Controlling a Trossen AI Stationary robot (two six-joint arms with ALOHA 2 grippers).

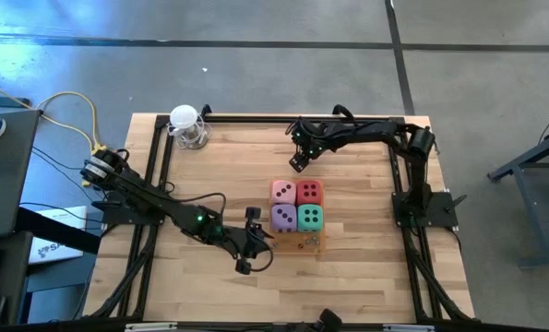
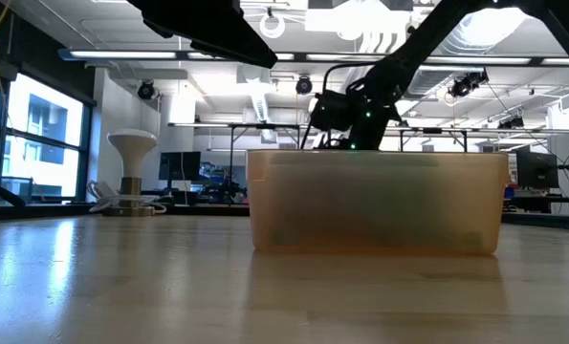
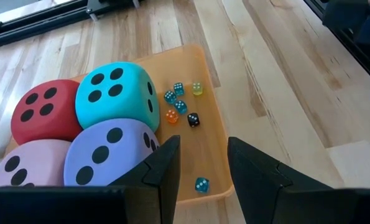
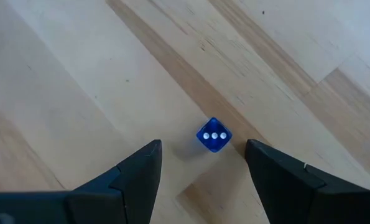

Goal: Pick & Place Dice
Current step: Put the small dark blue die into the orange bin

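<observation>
Light wooden plank table (image 1: 209,286), dark-framed, carrying all items below.

Deep translucent orange rectangular tray (image 3: 208,146), near table centre. Held four large soft cubes in a two-by-two block: pink soft cube with dark pips (image 1: 283,192), red soft cube with dark pips (image 1: 309,192), lilac-purple soft cube with dark pips (image 1: 284,219), teal-green soft cube with dark pips (image 1: 310,218). All four touching one another, filling most of the tray.

Cluster of small hard dice (image 3: 181,106) lay on the bare strip of tray beside the teal-green cube: blue, yellow, orange and black. One further small teal die (image 3: 201,184) sat apart, close to the tray's rim.

Left claw (image 3: 202,168), hovered just above the tray's edge beside the lilac-purple cube; fingers parted, nothing between them.

Right claw (image 4: 202,163), poised over bare table beyond the tray, well apart from it; fingers spread, empty. Small translucent blue die with three white pips (image 4: 214,135) rested on the wood between and just ahead of those fingers, untouched.

White lamp-like object on a round base (image 1: 187,126), standing near the table's far left corner.
</observation>
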